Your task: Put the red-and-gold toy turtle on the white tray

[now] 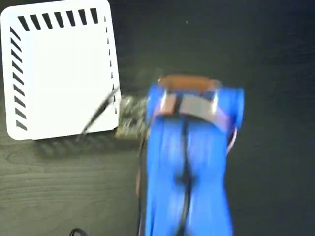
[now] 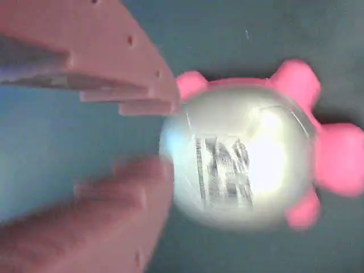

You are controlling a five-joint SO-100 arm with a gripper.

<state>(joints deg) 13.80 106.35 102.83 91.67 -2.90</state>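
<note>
No brand or legible writing could be made out anywhere; the only marking was a dark square patch on the shell of the red-and-gold toy turtle (image 2: pixel 244 170), and it was too blurred to be read. In the wrist view the turtle was seen lying on the dark table (image 2: pixel 51 142), its shiny domed shell facing the camera, with pinkish-red feet and head sticking out around it. The gripper (image 2: pixel 162 133) was seen with its jaws apart, one above and one below the left edge of the shell, their tips at or just beside it; contact could not be confirmed through the blur. In the fixed view the white tray (image 1: pixel 59 69) was seen at the upper left of the table (image 1: pixel 49 187), black slanted slots lining its top and left edges. A blurred, shiny object was seen just beside the tray's lower right corner, off the tray. The blue arm (image 1: pixel 189 167) was seen right of the tray. Bare table was seen below and right of the tray.
</note>
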